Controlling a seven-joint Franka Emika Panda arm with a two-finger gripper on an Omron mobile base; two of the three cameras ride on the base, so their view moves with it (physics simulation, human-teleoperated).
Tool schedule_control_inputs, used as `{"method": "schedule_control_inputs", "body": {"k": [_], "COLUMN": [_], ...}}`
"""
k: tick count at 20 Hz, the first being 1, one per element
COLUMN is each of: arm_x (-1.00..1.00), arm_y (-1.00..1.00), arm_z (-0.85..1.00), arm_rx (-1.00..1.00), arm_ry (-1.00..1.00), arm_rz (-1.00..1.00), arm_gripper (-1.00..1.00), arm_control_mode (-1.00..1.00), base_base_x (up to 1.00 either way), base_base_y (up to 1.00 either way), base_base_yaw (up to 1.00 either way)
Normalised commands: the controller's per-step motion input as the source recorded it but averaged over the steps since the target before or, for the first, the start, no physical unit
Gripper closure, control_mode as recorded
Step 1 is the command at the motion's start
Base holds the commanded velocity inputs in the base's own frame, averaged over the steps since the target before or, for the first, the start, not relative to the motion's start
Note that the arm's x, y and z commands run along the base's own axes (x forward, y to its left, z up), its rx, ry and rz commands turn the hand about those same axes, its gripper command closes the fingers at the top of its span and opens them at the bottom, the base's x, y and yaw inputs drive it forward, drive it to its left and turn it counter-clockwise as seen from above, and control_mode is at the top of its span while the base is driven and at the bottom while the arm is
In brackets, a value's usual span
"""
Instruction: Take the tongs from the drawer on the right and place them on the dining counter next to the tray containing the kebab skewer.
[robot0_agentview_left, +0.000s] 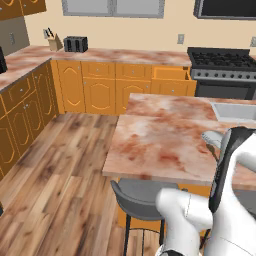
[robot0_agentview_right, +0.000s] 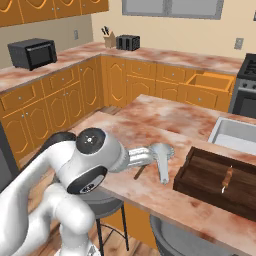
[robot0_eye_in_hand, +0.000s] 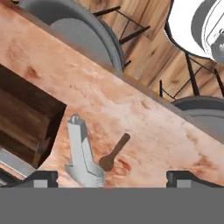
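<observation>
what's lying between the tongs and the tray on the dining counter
Nothing: in the hand view the tongs lie beside the dark wooden tray, with only a strip of bare marbled dining counter between them. A small brown spoon lies on the tongs' other side.

Marbled dining counter (robot0_agentview_right: 150, 120) with dark wooden tray (robot0_agentview_right: 220, 181), light-grey tongs (robot0_eye_in_hand: 82, 154), small brown spoon (robot0_eye_in_hand: 114, 153) beside them.

Bright even rendered light, no glare, soft shadow beside the tray (robot0_agentview_right: 220, 182) on the dining counter (robot0_agentview_right: 150, 125), textures slightly coarse, edges mildly pixelated, no blur, no edge distortion
</observation>
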Motion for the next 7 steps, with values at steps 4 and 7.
{"method": "schedule_control_inputs", "body": {"k": [4,7], "arm_x": [-1.0,-0.83], "arm_y": [1.0,1.0], "arm_z": [0.39,0.41], "arm_rx": [-0.21,-0.3], "arm_ry": [-0.21,-0.54], "arm_rz": [0.06,0.07], "arm_gripper": [-1.0,-1.0], "arm_control_mode": [-1.0,-1.0], "base_base_x": [0.0,0.0], "base_base_y": [0.0,0.0], "base_base_yaw": [0.0,0.0]}}
